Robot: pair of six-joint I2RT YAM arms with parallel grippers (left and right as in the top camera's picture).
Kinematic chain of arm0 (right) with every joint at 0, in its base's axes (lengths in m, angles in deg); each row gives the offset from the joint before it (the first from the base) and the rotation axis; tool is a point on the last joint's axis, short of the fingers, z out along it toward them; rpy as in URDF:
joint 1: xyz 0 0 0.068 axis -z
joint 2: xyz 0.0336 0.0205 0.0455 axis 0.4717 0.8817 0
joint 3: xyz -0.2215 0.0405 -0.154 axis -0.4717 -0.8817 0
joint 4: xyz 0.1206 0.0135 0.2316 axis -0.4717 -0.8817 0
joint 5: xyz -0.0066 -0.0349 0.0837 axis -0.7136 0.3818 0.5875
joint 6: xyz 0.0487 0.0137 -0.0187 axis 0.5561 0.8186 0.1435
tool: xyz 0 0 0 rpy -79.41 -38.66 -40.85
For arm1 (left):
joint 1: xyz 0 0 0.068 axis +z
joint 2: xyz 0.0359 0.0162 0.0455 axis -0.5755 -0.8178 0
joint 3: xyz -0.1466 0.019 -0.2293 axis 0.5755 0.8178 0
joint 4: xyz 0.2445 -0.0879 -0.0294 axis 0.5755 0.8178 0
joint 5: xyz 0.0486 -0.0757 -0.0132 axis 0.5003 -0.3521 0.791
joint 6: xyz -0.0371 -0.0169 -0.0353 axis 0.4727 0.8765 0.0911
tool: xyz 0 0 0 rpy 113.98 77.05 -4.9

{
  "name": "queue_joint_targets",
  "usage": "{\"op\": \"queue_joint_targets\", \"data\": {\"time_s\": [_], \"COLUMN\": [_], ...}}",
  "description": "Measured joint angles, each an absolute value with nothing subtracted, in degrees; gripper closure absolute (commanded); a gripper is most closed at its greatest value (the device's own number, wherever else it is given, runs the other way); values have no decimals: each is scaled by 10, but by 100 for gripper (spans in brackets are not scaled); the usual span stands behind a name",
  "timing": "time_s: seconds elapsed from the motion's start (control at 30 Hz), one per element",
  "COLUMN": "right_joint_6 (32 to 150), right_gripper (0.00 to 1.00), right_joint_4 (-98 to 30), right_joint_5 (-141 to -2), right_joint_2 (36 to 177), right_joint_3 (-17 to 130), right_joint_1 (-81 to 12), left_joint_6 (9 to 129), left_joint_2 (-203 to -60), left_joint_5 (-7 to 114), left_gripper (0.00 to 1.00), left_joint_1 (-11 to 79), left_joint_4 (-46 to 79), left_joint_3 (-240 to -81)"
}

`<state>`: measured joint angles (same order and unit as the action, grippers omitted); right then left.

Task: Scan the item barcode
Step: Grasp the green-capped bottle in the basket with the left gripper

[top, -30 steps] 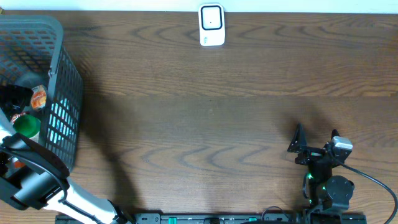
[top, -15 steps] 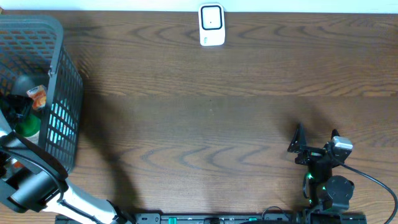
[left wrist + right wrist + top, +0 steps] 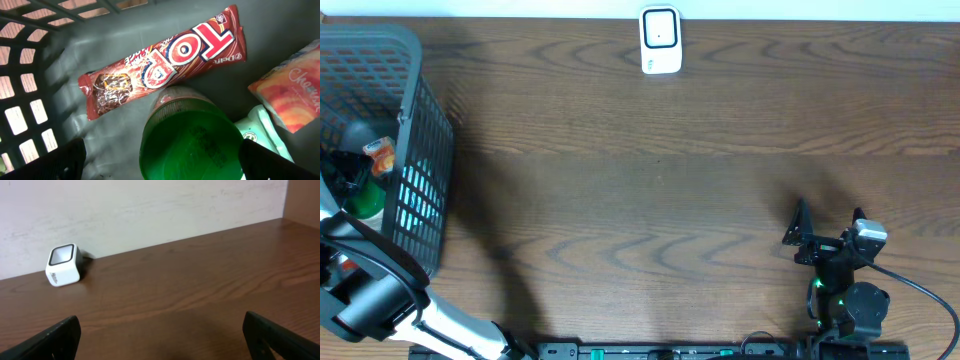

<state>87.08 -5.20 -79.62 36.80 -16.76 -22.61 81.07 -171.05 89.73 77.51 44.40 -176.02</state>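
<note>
Grey basket [image 3: 420, 170] holding green bottle [image 3: 192, 140], biscuit pack [image 3: 165, 65], left hand [image 3: 167, 162] released above, right hand [image 3: 160, 340] released

There is one table [image 3: 650, 170], and on it stand one grey basket [image 3: 420, 150] and one white scanner [image 3: 660, 40]. Two grippers are in view, one left gripper [image 3: 162, 150] and one right gripper [image 3: 160, 325], each with two fingers. The left wrist view shows four items in the basket, one of each kind: one red biscuit pack [image 3: 165, 65], one green-capped bottle [image 3: 192, 145], one orange snack pack [image 3: 295, 90] and one white-and-green pack [image 3: 260, 132]. Whether more items lie out of view cannot be told.
</note>
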Motion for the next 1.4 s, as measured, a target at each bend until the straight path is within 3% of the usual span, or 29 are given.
{"op": "queue_joint_targets", "data": {"time_s": [0.67,1.4], "right_joint_6": [871,871], "right_gripper": [1,1], "right_joint_4": [-52,-52], "right_joint_5": [-796,-796], "right_joint_2": [368,368], "right_joint_3": [-168,-168], "right_joint_1": [-226,-226], "left_joint_6": [820,823], "left_joint_2": [-1651,-1793], "left_joint_5": [900,856], "left_gripper": [2,2], "left_joint_1": [775,775], "left_joint_4": [443,437], "left_joint_3": [-1745,-1745]}}
